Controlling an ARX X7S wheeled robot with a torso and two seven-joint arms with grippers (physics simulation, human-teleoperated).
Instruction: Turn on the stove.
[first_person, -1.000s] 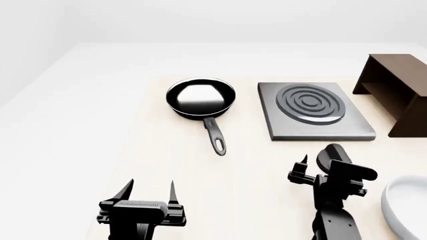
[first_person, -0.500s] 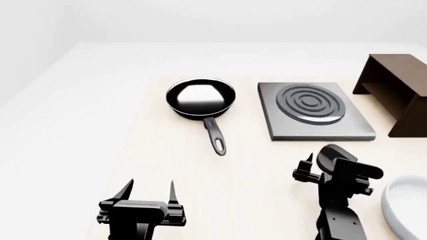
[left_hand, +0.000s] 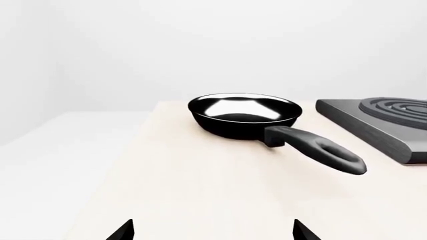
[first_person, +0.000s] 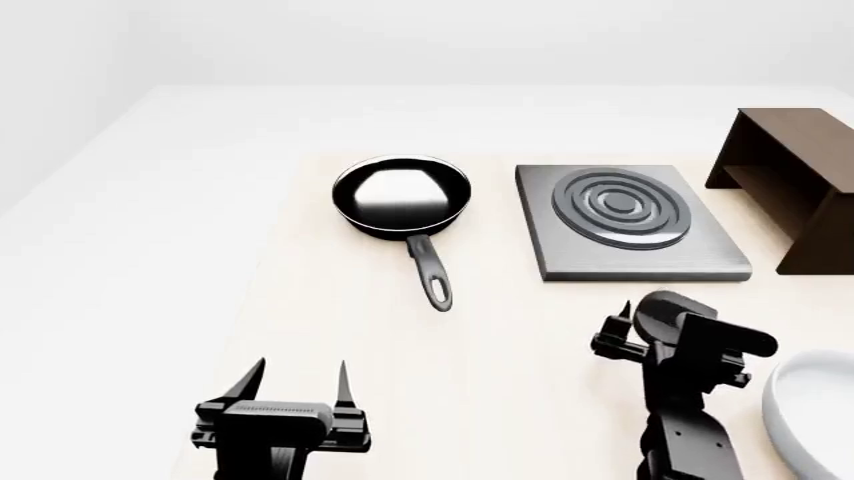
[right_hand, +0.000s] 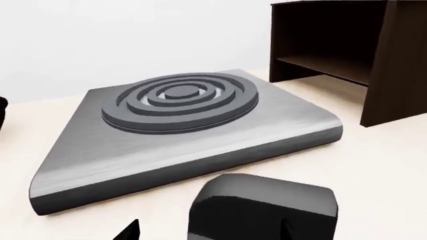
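The stove (first_person: 627, 222) is a dark-grey square plate with a ring burner, at the table's right middle; it also shows in the right wrist view (right_hand: 180, 125). Its round black knob (first_person: 662, 308) stands on the table in front of the plate. In the right wrist view the knob (right_hand: 263, 210) fills the space between my right jaws. My right gripper (first_person: 645, 322) is open around the knob, and one fingertip (right_hand: 128, 231) stands apart from it while the other is hidden behind it. My left gripper (first_person: 298, 378) is open and empty near the front edge.
A black frying pan (first_person: 402, 195) lies left of the stove, handle toward me; it shows in the left wrist view (left_hand: 243, 114). A dark-brown wooden box (first_person: 794, 180) stands right of the stove. A white dish rim (first_person: 807, 420) is at the front right.
My right gripper has shifted slightly right and away from me, closing in around the knob. The left arm, pan and stove have not moved.
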